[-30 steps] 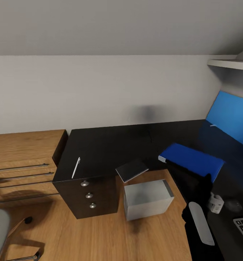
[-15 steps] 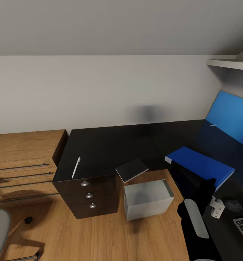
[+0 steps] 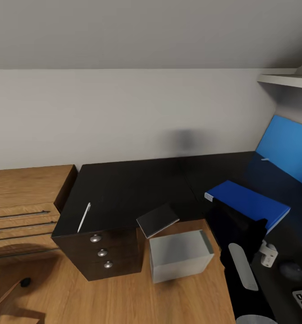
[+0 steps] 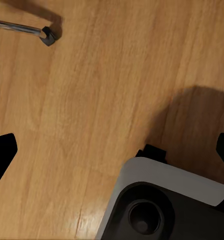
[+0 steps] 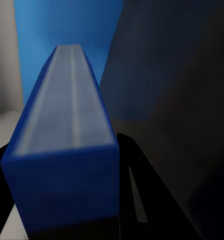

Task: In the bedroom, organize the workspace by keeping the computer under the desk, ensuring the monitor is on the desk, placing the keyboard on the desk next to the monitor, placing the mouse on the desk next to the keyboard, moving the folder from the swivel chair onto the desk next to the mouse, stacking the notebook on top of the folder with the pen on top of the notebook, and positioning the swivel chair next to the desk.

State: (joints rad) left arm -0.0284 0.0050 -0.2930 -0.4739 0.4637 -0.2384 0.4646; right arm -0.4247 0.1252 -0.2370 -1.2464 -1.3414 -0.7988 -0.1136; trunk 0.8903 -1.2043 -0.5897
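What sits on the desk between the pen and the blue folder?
In the head view, the notebook lies between the pen and the folder, overhanging the desk's front edge above the computer. The rest is bare black desktop.

Pen [image 3: 83, 217] left on desk [image 3: 132, 189]; notebook [image 3: 157, 220] overhanging its edge above computer [image 3: 180, 255]; folder [image 3: 247, 203] right.

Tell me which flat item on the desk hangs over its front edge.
The notebook, dark grey here: one corner juts past the desk edge above the computer. The pen and blue folder do not overhang.
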